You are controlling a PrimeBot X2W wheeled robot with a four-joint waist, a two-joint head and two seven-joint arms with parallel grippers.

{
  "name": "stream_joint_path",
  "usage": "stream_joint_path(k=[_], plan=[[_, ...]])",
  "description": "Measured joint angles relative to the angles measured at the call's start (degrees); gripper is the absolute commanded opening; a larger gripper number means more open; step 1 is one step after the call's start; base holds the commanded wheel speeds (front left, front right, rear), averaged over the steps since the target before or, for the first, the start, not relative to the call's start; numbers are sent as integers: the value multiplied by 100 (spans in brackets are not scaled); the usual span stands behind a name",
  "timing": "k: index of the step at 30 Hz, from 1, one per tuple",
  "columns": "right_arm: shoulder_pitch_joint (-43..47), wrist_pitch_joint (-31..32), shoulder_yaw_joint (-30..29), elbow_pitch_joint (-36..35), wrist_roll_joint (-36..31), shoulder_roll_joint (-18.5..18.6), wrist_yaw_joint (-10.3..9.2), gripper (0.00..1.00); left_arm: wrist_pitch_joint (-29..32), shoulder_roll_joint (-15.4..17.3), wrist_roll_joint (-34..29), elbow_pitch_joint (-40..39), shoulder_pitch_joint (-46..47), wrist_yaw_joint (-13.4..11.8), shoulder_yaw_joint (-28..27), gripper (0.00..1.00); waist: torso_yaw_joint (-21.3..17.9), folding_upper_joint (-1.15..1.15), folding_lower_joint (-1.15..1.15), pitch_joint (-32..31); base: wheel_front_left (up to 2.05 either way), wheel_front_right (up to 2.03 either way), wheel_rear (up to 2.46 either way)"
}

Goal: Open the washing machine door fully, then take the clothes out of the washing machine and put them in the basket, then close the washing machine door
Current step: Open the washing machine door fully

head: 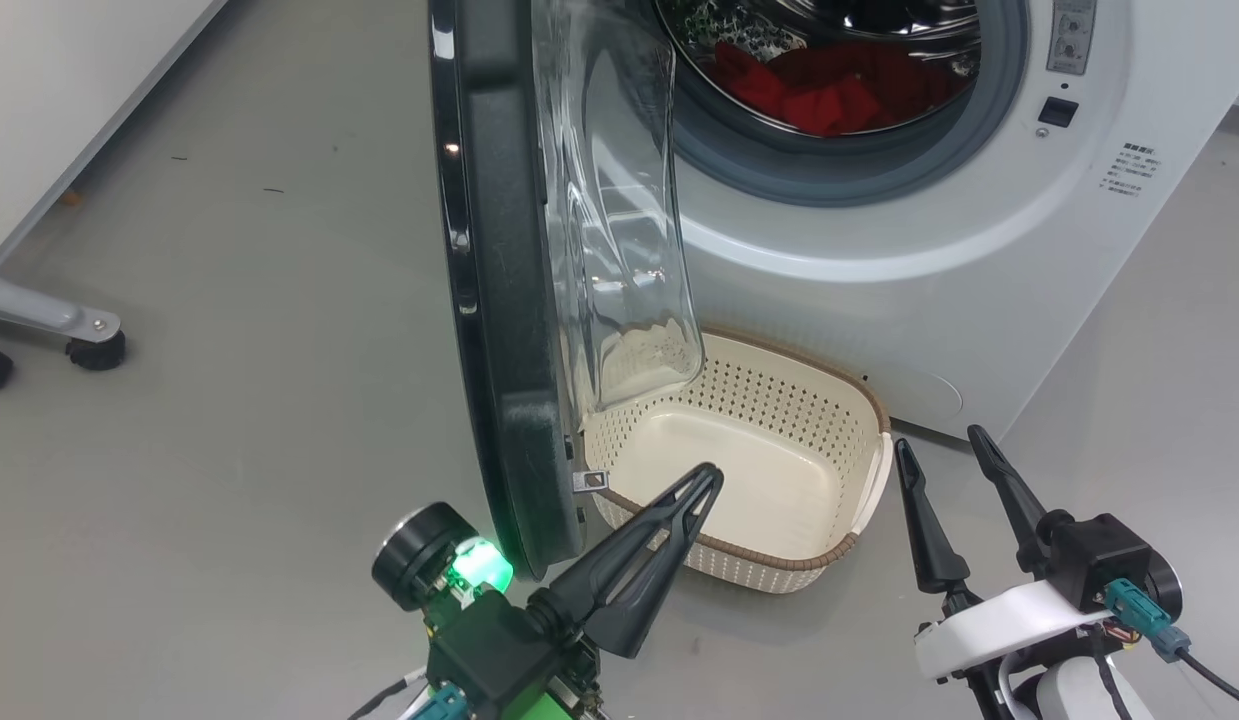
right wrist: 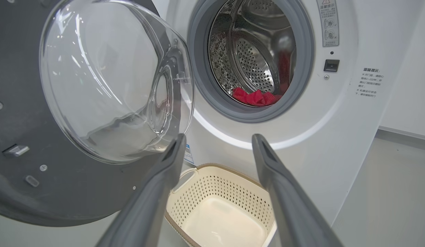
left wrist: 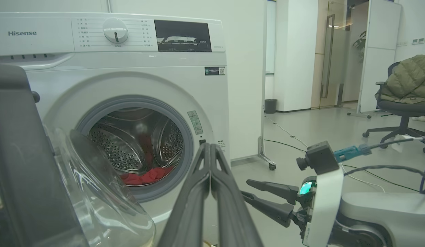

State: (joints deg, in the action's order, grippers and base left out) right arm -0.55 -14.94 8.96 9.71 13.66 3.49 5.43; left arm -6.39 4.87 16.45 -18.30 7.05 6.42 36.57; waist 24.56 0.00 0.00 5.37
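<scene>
Clothes are lying inside the washing machine, at one o'clock in the head view. The washing machine door is standing swung out, at nine o'clock of the basket on the floor. The left gripper, at six o'clock, is pointing at the basket, jaws pressed together; the right gripper, at four o'clock, is hovering, jaws spread wide.

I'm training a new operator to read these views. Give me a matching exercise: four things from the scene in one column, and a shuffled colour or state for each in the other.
1 the clothes
2 the basket
3 left gripper
4 right gripper

A shut
B open
C red, in the washing machine
D cream, empty

Pairs: 1-C, 2-D, 3-A, 4-B
</scene>
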Motion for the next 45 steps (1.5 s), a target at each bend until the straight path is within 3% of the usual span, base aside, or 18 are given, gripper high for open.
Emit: stream_joint_path(k=[7,16,45], plan=[[-4,0,-11,-1,-21,-11,4,100,383,129,191,532,-258,1,67,0,-39,0,0,64,0,0,0],[-8,0,-67,-1,-23,-19,13,100,577,151,314,1069,-266,-81,-321,0,-73,0,0,151,0,0,0],[-13,0,-149,16,-76,-41,99,100,479,16,357,1607,-238,-509,-748,0,-10,0,0,134,0,0,0]])
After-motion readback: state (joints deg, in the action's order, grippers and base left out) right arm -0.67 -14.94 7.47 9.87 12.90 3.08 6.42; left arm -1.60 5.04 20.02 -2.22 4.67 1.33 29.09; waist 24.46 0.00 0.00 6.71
